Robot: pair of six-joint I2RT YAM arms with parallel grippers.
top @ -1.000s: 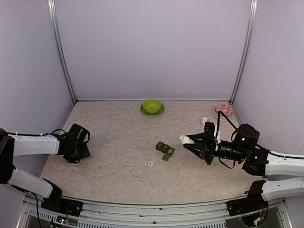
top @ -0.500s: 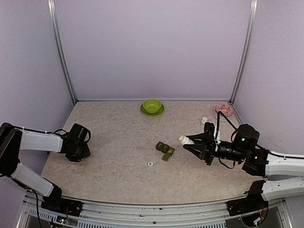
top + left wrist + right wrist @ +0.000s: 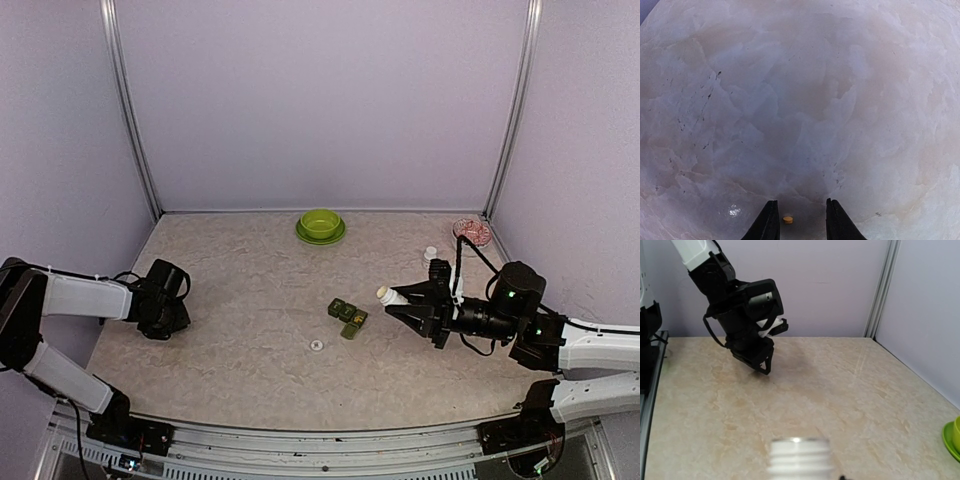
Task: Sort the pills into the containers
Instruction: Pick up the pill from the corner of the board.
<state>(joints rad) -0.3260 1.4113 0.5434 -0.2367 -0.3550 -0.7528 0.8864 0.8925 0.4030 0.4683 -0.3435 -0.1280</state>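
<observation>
Presently, one pill (image 3: 788,219), a tan speck, lies on the worktop (image 3: 790,100) near its left edge, between the fingers (image 3: 767,225) of the left claw (image 3: 801,202). That claw is partly open, with a gap to the pill on either side and nothing gripped. Pill box (image 3: 347,317) sits near the worktop's middle, well apart from that pill. Right claw (image 3: 408,298) is closed on a white bottle (image 3: 384,292), held sideways above the worktop, mouth toward the pill box. White cap (image 3: 316,345) lies near the box, on its near side. Green bowl (image 3: 321,226) at the far edge.
</observation>
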